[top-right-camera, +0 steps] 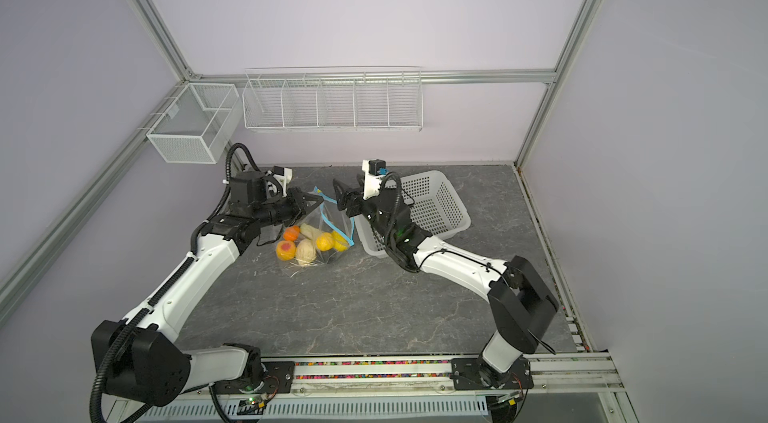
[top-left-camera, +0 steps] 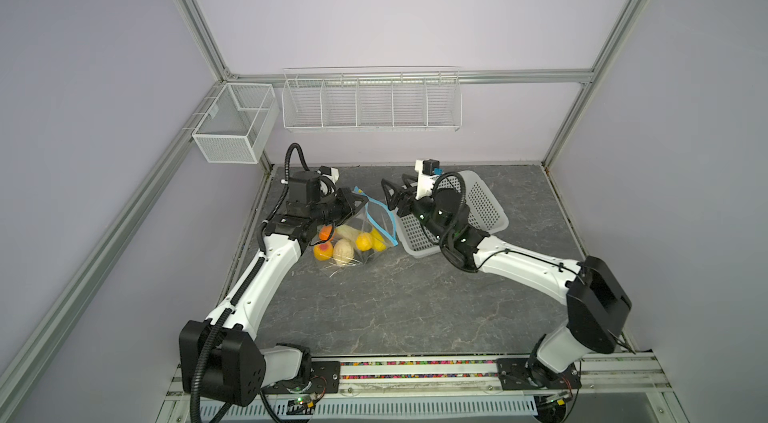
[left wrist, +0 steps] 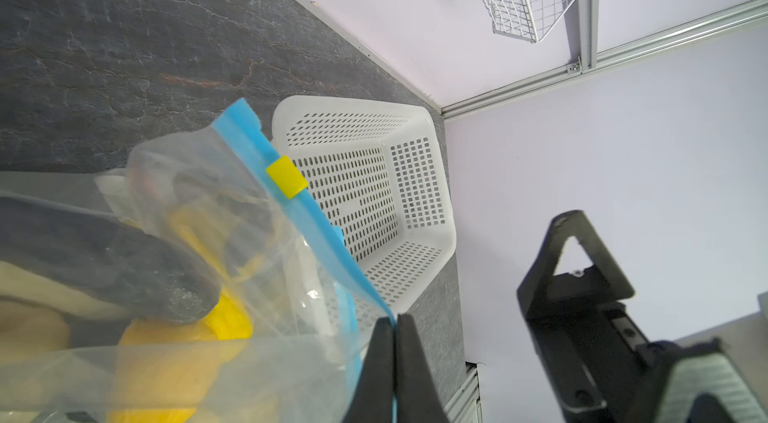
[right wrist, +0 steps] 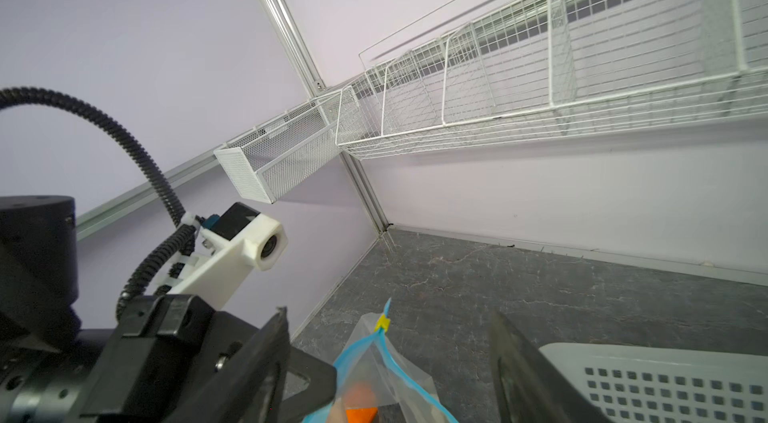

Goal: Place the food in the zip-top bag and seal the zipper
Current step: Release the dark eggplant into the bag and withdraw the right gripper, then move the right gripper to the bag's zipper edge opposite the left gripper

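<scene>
The left arm reaches from the tabletop's [top-left-camera: 415, 300] near-left corner, wrist turned inward. The left gripper [top-left-camera: 360, 204] is pinched tight on the zipper [left wrist: 243, 130], holding up the zip-top bag [top-left-camera: 365, 221] near the far-left edge with the food [top-left-camera: 343, 249] inside. The right arm stretches over the white basket [top-left-camera: 488, 204]. The right gripper [top-left-camera: 392, 198] has its jaws apart, just beside the bag's raised mouth.

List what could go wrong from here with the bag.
1. The left gripper alone pinches the zipper edge; the zip-top bag, weighted by the food inside, might slip free.
2. Past the yellow slider the strip looks parted, so food may spill.
3. The open right gripper could miss the small slider.
</scene>
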Robot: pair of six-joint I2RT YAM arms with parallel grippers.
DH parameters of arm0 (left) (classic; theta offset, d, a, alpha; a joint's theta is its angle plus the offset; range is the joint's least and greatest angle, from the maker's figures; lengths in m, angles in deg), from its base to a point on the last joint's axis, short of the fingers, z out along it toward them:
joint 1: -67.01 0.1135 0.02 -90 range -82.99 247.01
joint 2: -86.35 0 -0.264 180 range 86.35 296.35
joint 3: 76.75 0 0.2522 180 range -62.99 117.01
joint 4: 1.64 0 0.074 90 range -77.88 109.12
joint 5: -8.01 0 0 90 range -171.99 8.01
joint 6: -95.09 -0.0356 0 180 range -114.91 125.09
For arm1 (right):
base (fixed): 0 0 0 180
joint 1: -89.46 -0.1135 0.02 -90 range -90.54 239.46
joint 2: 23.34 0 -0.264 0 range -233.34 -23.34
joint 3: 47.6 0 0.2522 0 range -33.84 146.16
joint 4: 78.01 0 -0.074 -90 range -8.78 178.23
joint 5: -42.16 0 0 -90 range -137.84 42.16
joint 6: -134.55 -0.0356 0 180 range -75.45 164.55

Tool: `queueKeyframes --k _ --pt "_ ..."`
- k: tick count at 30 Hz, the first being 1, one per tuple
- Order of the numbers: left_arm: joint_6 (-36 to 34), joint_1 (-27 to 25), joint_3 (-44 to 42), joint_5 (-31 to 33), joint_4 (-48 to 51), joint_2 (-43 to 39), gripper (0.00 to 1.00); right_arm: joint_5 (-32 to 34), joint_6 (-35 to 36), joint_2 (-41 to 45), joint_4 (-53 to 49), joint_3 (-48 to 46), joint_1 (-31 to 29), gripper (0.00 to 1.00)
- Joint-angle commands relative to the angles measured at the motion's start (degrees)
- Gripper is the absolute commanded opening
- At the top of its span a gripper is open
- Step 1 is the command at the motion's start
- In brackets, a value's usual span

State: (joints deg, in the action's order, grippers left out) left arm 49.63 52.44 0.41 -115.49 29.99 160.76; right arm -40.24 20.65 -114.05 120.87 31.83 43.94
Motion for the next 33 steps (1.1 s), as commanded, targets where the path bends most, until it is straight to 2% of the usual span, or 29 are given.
queueKeyframes --k 1,4,7,16,19,23,26,33 --pt "0.4 0.41 -0.13 -0.52 -1.5 -1.39 0.0 -16.0 0.95 2.65 -17.38 -0.49 4.71 0.75" --pt "0.25 0.39 0.23 -0.11 -0.76 -1.48 0.0 -18.04 4.33 4.74 -34.85 1.03 6.76 0.75" --pt "-0.21 0.35 0.88 0.01 0.2 -1.47 0.0 -14.95 5.95 8.56 -45.59 -1.12 7.02 0.75" --pt "-1.54 0.36 2.29 1.21 4.14 -2.46 0.0 -8.18 8.32 21.17 -53.56 -13.83 7.13 0.74" --pt "-2.15 0.39 2.65 1.85 5.56 -2.73 0.0 -10.17 9.42 23.82 -53.14 -18.58 7.28 0.75" --pt "-2.93 0.41 3.91 2.18 7.46 -2.52 0.0 -9.76 7.5 25.71 -45.72 -25.51 7.67 0.79" --pt "-3.35 0.35 4.84 2.57 8.88 -2.41 0.0 -9.26 9.31 22.43 -44.13 -25.95 8.03 0.76" --pt "-4.06 0.37 4.81 3.94 10.34 -2.89 0.0 -7.09 12.55 15.07 -35.69 -25.22 7.89 0.75"
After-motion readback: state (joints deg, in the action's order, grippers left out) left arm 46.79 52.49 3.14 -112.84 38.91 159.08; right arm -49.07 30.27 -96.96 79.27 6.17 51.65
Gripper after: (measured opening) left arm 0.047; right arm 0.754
